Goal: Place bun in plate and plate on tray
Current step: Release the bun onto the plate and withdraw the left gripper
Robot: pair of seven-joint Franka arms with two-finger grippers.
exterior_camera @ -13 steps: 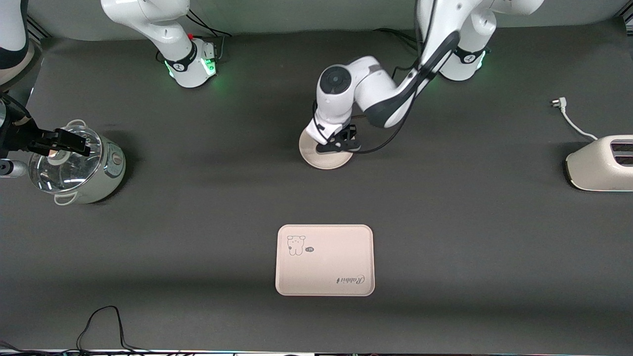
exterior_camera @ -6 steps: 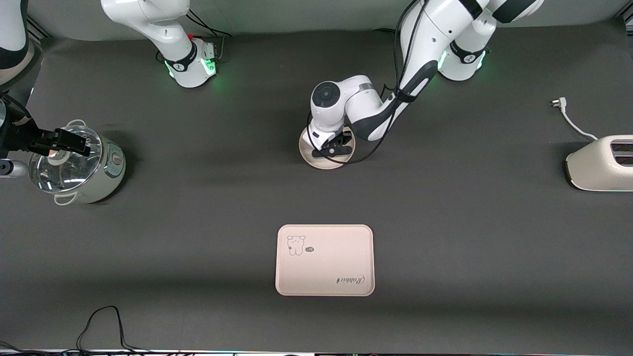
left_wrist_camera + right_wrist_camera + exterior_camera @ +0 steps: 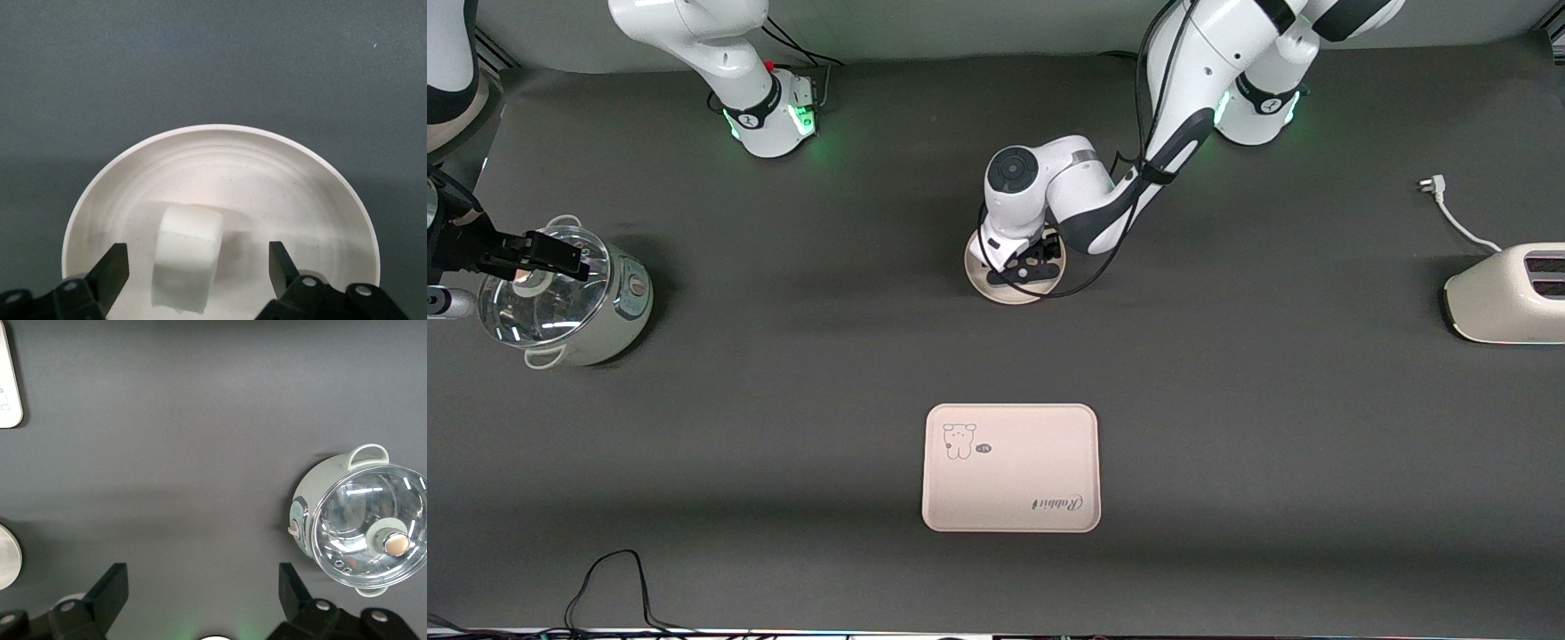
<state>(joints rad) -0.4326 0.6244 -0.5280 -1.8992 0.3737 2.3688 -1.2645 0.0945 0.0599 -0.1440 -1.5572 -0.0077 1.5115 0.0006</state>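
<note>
The left end effector has just spread apart over the plate, leaving the bun on it — the tray, nearer the camera, awaits. The right end effector waits, spread, over bare bench.

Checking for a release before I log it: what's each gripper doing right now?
Left gripper: open, astride the bun lying in the plate.
Right gripper: open, empty, waiting above the table.

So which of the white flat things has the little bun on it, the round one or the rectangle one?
The round cream-white plate: the small off-white bun lies on it. The pink-cream rectangular tray holds nothing.
</note>
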